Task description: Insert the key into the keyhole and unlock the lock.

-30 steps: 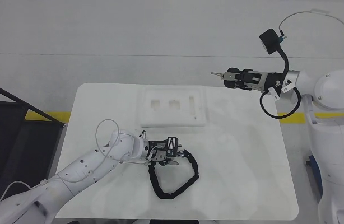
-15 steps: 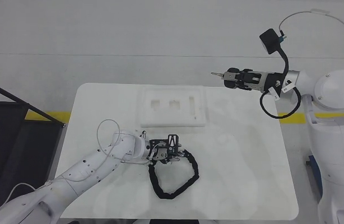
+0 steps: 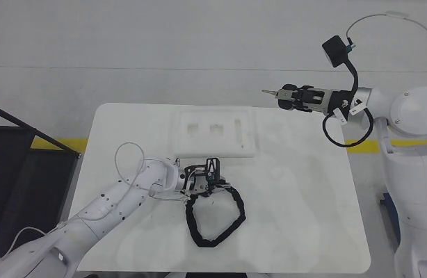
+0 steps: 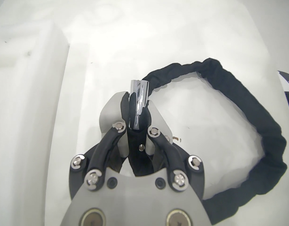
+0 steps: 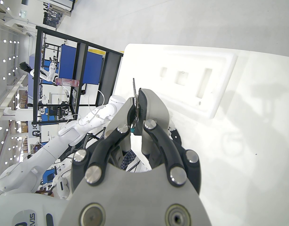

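- The left gripper (image 4: 136, 105) is pressed together on the chrome lock cylinder (image 4: 139, 95). It sits low over the table (image 3: 304, 208), just beside the near edge of the foam tray (image 3: 213, 132).
- The sleeved chain (image 4: 252, 109) runs from the cylinder in a loop on the table, on the side away from the tray.
- The right gripper (image 5: 136, 105) is pinching the key (image 5: 134, 86) with the blade projecting past the fingertips. It is in the air off the tray's far corner, well apart from the cylinder.
- Done, in my judgement: key secured and lock secured, one in each gripper.
- Outstanding: bringing key and cylinder together, insertion, the turn. The loop appears closed. The keyhole cannot be made out.
- Count: two grippers, one key, one lock cylinder, one chain, one foam tray with three recesses (image 3: 215, 128), one table.
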